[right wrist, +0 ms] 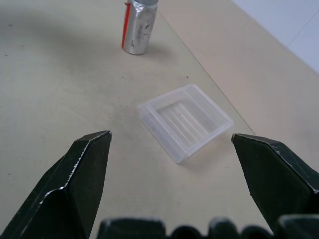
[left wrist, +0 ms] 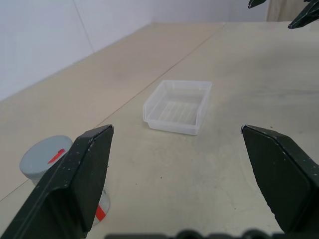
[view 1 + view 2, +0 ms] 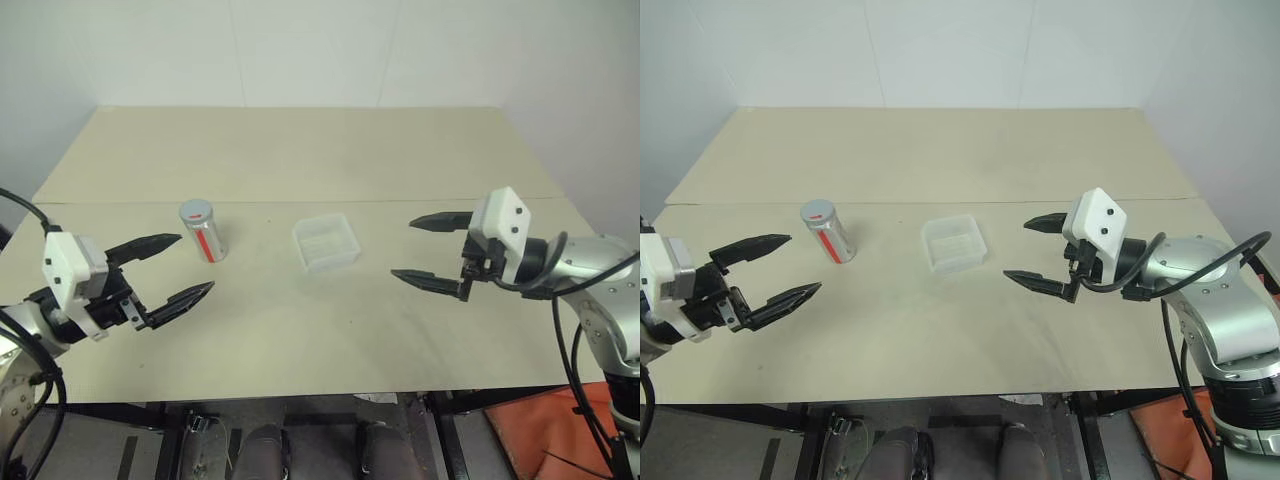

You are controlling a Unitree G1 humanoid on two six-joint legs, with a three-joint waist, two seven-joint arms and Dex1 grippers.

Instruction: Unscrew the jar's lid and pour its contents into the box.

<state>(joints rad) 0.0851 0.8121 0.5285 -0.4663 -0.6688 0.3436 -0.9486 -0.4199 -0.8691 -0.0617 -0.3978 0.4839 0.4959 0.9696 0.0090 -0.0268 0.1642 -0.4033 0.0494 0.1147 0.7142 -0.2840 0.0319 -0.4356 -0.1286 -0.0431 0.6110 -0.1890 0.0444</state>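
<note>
We see a beige table (image 3: 300, 150) against white walls. Mid-table sits the clear shallow square plastic box (image 3: 326, 243), nothing visible inside; left, apart, the silvery red-striped jar (image 3: 203, 231) stands upright, grey lid (image 3: 196, 210) on. Left gripper (image 3: 172, 268) and right gripper (image 3: 428, 250): spread wide, holding nothing.

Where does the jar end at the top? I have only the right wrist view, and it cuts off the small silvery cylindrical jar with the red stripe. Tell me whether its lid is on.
Observer: Yes. The flat round grey lid sits on top of the jar, which stands upright on the table.
Operator: Report the left gripper.
Observer: The left gripper is open and empty. It hovers beside the jar on the robot's side and does not touch it.
</note>
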